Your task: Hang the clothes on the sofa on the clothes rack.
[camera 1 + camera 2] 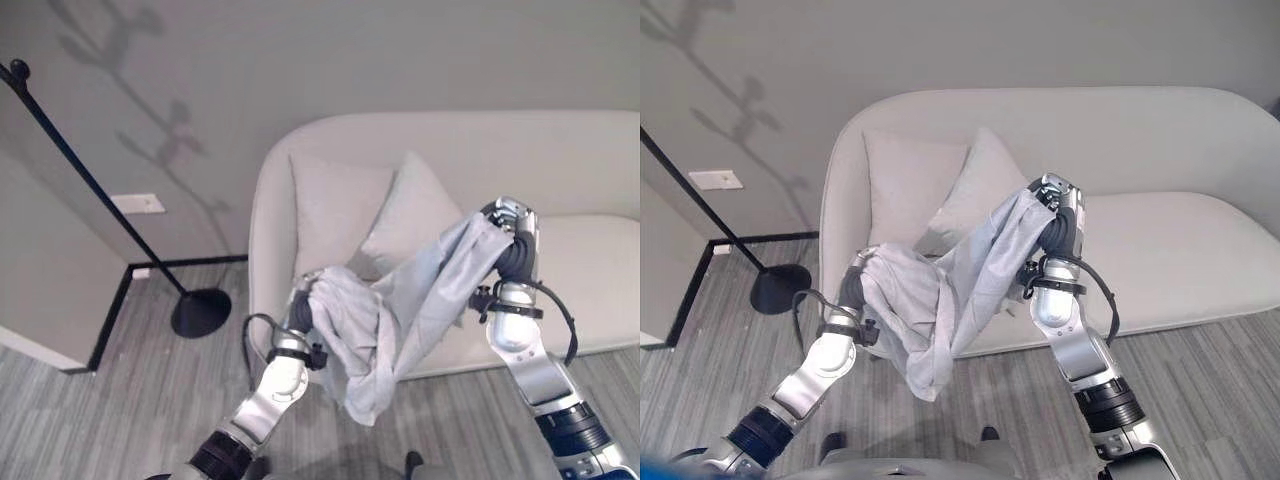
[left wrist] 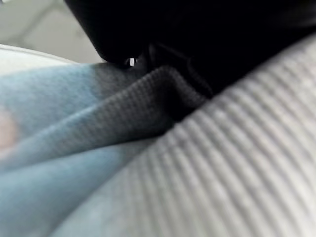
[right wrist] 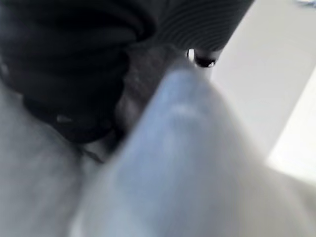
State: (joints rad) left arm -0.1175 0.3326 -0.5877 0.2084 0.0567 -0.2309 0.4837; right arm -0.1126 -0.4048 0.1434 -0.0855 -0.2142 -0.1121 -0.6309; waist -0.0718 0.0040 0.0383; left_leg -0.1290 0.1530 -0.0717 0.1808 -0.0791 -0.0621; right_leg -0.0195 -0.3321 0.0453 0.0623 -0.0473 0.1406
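- Right now I see the grey garment lifted off the sofa and stretched between both hands, in front of the sofa's seat edge.
- My right hand is raised high, level with the sofa's backrest; the garment's upper end is bunched at it and runs over the fingers. From the head views the cloth looks gripped there, and my right wrist view shows cloth pressed right up against the dark cover, so I read the fingers as curled round the fabric.
- My left hand sits lower, just in front of the sofa's left end. The garment drapes over it and hides its fingers, so I cannot tell whether they are curled or straight. The left wrist view shows ribbed grey fabric and a bluish fold close against the dark cover.
- Between the hands the cloth sags in a diagonal band, and a loose tail hangs down below the left hand, above the floor.
- Two pale cushions lean against the backrest at the sofa's left end, behind the garment.
- Off to my left, the black clothes rack stands on its round base near the wall, its pole tilting across the view, well apart from the garment and both hands.
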